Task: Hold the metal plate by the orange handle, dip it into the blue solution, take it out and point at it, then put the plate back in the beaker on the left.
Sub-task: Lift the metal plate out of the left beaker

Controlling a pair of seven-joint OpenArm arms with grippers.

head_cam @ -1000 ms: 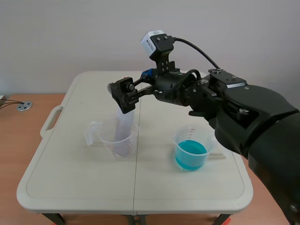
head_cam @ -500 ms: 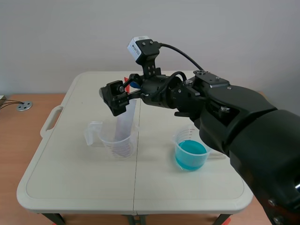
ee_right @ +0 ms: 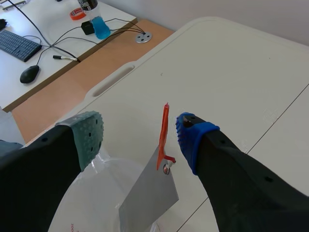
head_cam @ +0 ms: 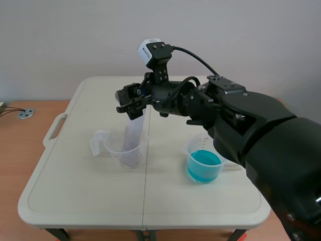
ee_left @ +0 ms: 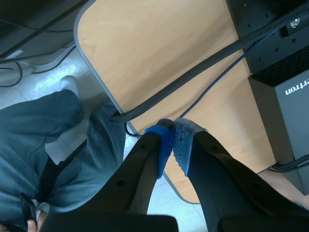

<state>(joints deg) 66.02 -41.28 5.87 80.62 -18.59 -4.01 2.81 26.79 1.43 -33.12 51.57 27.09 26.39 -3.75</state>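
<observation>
Both right gripper [ee_right: 139, 133] fingers half apart, nothing held; pinch orange handle [ee_right: 164, 133] above clear beaker [head_cam: 118, 150], metal plate [ee_right: 149, 195] prob light, stiff, slippy.

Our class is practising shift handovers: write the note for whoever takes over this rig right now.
Right gripper: open, one finger on each side of the orange handle, not closed on it.
Left gripper: shut on nothing, away from the table.
Metal plate: stands tilted in the clear beaker on the left. The blue solution is in its own beaker to the right, apart.
Done: gripper lined up on the handle. Whether the plate was dipped cannot be told.
Left, if not dipped: grip, dip, lift out, point, return the plate.
</observation>
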